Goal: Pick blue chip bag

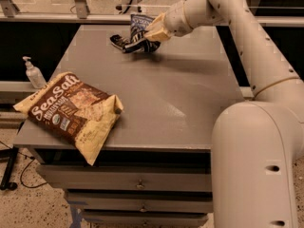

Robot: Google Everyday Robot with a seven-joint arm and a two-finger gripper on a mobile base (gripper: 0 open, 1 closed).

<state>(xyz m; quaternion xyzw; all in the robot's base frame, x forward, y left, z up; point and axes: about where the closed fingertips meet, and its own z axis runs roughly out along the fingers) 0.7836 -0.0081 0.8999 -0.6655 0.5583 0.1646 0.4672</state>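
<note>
Camera view: white robot arm (256,56) reaches in from the right.
Table: grey cabinet table (180,94), its drawers (137,183) shut.
Large bag: tan-and-brown "Sea Salt" bag (71,110) overhangs the front-left edge.
Task bag: small crinkled navy-blue chip bag (137,25) stands at the far side.
Pincer: tan gripper (153,33) touches that bag's right side; clenched on it.
Bottle: clear pump bottle (33,74), left of the table.
</note>
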